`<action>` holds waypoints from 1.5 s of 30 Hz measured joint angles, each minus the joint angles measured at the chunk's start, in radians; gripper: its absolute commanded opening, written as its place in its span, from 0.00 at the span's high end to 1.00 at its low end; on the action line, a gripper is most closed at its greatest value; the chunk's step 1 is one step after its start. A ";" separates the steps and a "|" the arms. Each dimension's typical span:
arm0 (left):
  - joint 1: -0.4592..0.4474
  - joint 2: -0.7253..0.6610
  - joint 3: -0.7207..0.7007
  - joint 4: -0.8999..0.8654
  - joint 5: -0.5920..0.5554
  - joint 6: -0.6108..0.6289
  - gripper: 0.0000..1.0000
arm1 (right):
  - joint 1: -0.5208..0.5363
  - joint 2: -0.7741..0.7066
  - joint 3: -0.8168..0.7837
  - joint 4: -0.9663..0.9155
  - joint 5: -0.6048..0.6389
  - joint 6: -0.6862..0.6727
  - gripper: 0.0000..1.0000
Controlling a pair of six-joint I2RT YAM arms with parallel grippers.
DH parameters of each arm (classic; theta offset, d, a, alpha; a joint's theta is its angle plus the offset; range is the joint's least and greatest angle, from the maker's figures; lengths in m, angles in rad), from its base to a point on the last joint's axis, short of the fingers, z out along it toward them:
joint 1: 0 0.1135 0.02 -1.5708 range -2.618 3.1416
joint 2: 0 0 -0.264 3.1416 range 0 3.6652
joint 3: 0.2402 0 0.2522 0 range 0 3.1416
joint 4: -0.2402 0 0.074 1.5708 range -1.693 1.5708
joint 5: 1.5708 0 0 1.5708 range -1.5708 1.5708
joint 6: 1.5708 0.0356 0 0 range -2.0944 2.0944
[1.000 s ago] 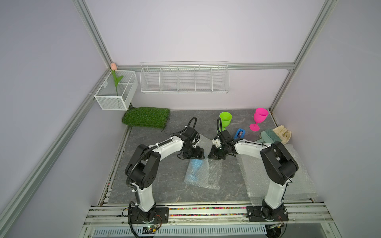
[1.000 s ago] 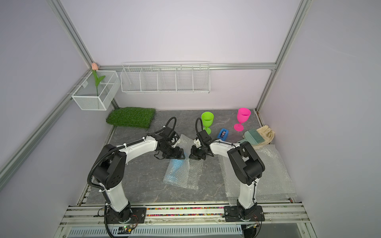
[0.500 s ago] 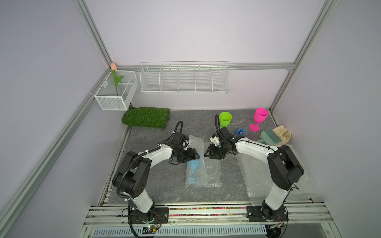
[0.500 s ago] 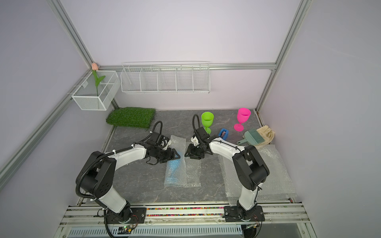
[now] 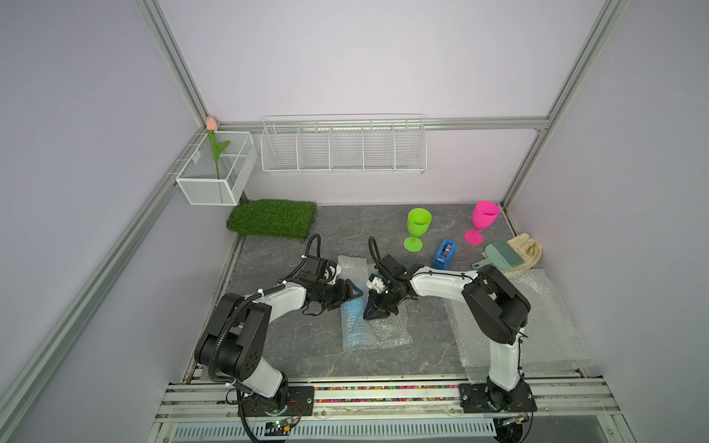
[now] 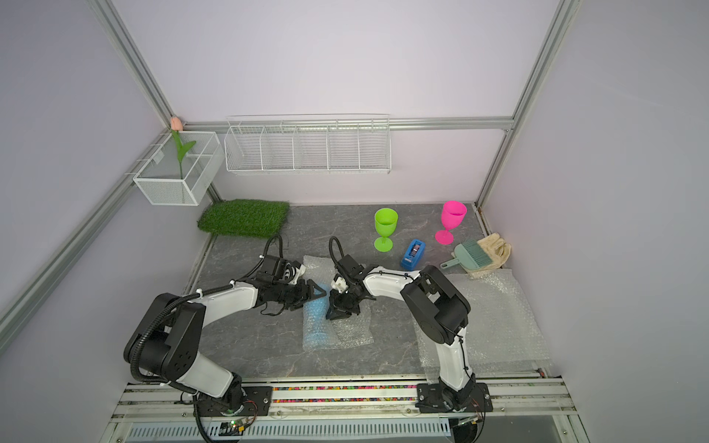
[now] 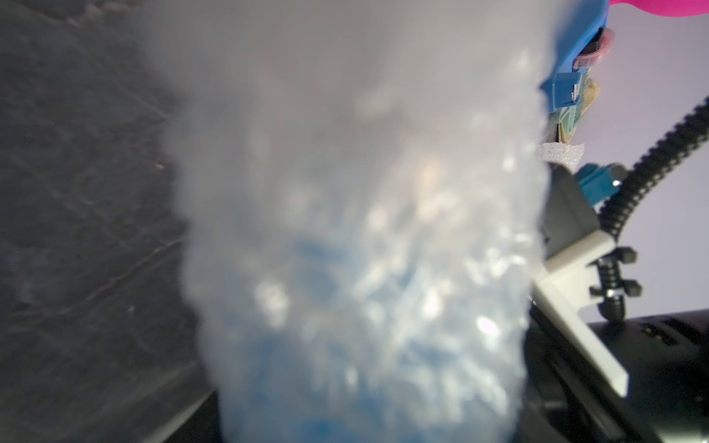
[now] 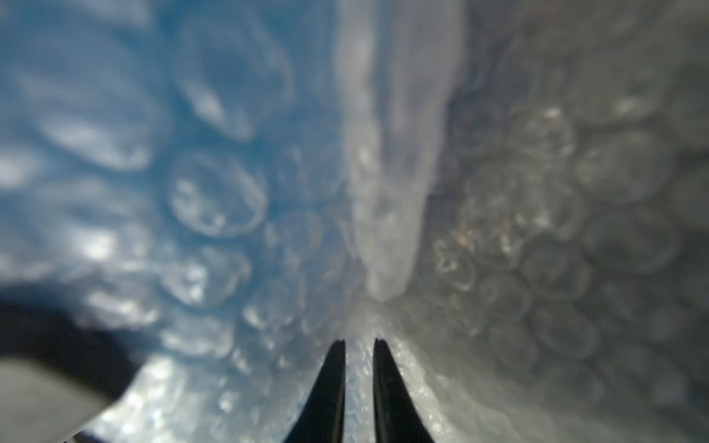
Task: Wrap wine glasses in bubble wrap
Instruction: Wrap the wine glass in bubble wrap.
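Right gripper (image 8: 359,345) moved nearer | slightly open over bubble wrap (image 5: 387,331) | blue goblet (image 5: 353,326) wrapped

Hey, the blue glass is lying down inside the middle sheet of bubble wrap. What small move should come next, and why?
Probably grip the loose bubble wrap with the right hand and draw it over the blue glass, toward the left hand. The right hand's tips look slightly open over the wrap beside the glass, and a loose part of it lies flat on that side.
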 measured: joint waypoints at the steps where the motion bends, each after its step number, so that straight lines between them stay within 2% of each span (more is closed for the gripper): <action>1: 0.000 0.000 0.000 -0.002 -0.001 0.001 0.31 | 0.009 0.000 -0.005 0.000 -0.005 0.000 0.84; 8: -0.014 -0.002 0.064 -0.132 -0.077 0.035 0.32 | 0.019 -0.018 -0.069 -0.005 -0.012 -0.012 0.83; 14: -0.061 0.006 0.172 -0.304 -0.246 0.075 0.34 | 0.004 -0.085 -0.113 -0.068 0.018 -0.061 0.81; 20: -0.146 0.063 0.303 -0.464 -0.417 0.084 0.36 | -0.089 -0.206 -0.174 -0.093 0.053 -0.086 0.76; 24: -0.195 0.109 0.380 -0.549 -0.503 0.080 0.36 | -0.150 -0.250 -0.203 -0.084 0.074 -0.093 0.69; 30: -0.251 0.170 0.469 -0.635 -0.587 0.058 0.37 | -0.180 -0.252 -0.254 -0.009 0.073 -0.072 0.44; 33: -0.267 0.187 0.492 -0.657 -0.606 0.044 0.37 | -0.181 -0.241 -0.292 0.049 0.059 -0.050 0.36; 37: -0.276 0.198 0.507 -0.671 -0.614 0.026 0.37 | -0.187 -0.222 -0.364 0.264 -0.070 0.024 0.34; 42: -0.278 0.200 0.510 -0.674 -0.618 0.020 0.37 | -0.188 -0.182 -0.474 0.607 -0.194 0.170 0.41; 45: -0.279 0.201 0.512 -0.675 -0.618 0.019 0.38 | -0.188 -0.155 -0.517 0.768 -0.226 0.254 0.49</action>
